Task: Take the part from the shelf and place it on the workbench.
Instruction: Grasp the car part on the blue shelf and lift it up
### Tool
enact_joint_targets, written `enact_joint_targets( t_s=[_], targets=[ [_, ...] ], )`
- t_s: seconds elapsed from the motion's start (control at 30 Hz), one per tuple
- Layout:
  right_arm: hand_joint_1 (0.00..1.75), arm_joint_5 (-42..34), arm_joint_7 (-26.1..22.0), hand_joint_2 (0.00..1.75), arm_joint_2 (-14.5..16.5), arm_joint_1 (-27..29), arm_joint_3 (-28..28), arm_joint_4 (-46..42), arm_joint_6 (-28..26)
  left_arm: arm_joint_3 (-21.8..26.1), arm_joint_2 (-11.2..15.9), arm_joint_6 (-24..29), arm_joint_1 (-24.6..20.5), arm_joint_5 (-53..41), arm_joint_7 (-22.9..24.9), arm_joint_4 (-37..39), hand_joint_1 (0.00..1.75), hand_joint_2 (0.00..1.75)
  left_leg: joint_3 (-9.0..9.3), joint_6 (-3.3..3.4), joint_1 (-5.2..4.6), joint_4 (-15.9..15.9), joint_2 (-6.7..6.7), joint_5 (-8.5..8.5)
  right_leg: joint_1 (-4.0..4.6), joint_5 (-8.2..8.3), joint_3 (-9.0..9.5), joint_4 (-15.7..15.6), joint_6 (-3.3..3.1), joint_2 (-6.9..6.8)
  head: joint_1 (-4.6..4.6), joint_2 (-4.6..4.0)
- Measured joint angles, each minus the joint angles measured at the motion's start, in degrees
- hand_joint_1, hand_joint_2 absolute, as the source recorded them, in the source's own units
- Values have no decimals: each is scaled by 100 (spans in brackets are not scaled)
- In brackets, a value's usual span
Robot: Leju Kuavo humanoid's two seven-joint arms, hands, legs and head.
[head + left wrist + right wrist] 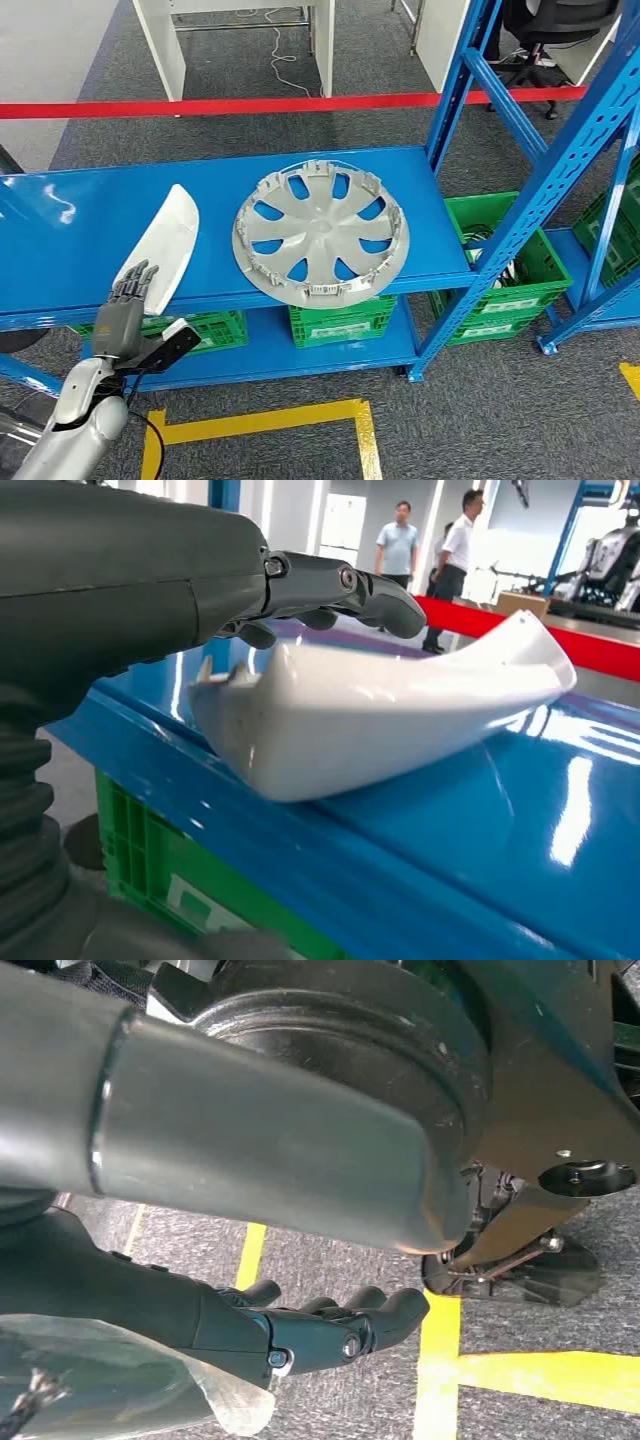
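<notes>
At lower left of the head view: left hand (130, 300) raised to the front lip of the blue shelf (68, 235), fingers spread and stretched forward over the near end of the white part (167, 243). Lying flat on the shelf top, that part, an elongated glossy shell, long axis running from the hand's fingertips up and slightly right toward the shelf's back. Directly ahead of the hand, then, near end overhanging or just at the shelf edge. From the left wrist view: fingers (377, 598) extended above the part's (392, 715) upper rim, thumb side low by the shelf edge; hand wide, nothing gripped yet, contact with the rim hard to tell. Right of the part, well apart on the same shelf, a silver wheel cover (321, 235). Green crates (343, 318) on the lower level. Right hand (324, 1325) hanging beside the body over grey carpet and yellow floor tape (441, 1360), fingers loosely curled, holding nothing. Left hand plainly the nearer; likely next, closing around the near end.
</notes>
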Motion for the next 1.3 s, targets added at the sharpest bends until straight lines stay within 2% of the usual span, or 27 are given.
enact_joint_targets(
  t_s=[0.53,0.77,1.07,1.3],
  targets=[
    [0,-3,7,0,0,-18,43,0,-9,-77,-28,-67,-27,190,16,11,175,175,3,0,0,-1,-1,0,0,0,6,0,0,-3,1,0],
    [0,-50,-15,0,0,-16,56,0,-16,-76,-26,278,-17,269,-38,-72,175,175,6,0,0,0,-1,1,0,0,8,1,0,-2,1,0],
    [0,-139,-82,0,0,-10,57,0,-44,-67,14,757,270,261,-171,-986,175,175,2,0,0,0,0,1,0,0,4,1,0,0,1,0],
    [0,-172,-102,0,0,-9,57,0,-59,-47,142,1050,406,80,-242,-1798,175,175,2,0,0,-1,0,1,0,0,3,1,0,0,0,0]
  ],
)
